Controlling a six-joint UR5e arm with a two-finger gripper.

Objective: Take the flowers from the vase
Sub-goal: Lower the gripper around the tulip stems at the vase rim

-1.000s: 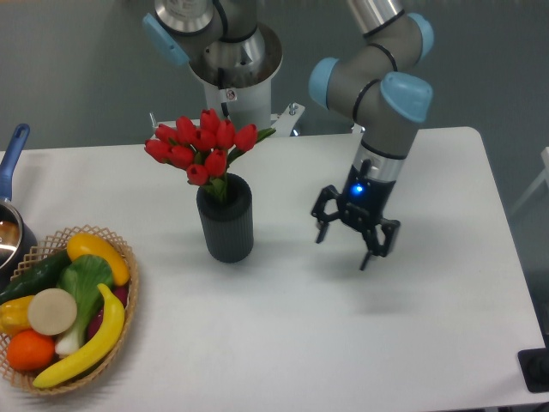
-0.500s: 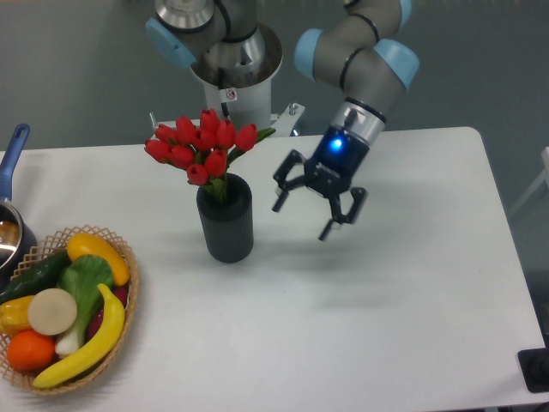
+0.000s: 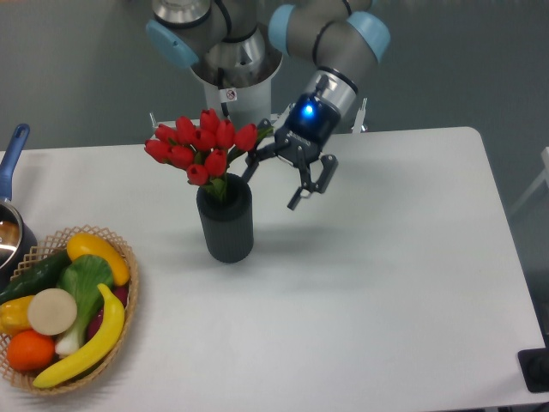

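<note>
The fixed camera looks down on a white table (image 3: pixel 369 283). The vase (image 3: pixel 226 218), dark and ribbed, stands upright on the left half of it, well away from every table edge. The flowers (image 3: pixel 200 148), a tight bunch of red buds, sit in its mouth and lean a little to the left, with one green leaf pointing to the right. The gripper (image 3: pixel 274 180) hangs in the air just to the right of the bunch, tilted, with a blue light shining on its wrist. Its jaws stand apart and hold nothing; the left finger is near the right-most bud and the vase rim, but I cannot tell if it touches them, because the dark finger and the dark vase run together there. To the right of the gripper the table is bare up to the right edge. At the front left corner a woven basket (image 3: pixel 120 257) with fruit and vegetables is cut by the left border. A pot with a blue handle (image 3: pixel 12 159) is cut by the left border.
</note>
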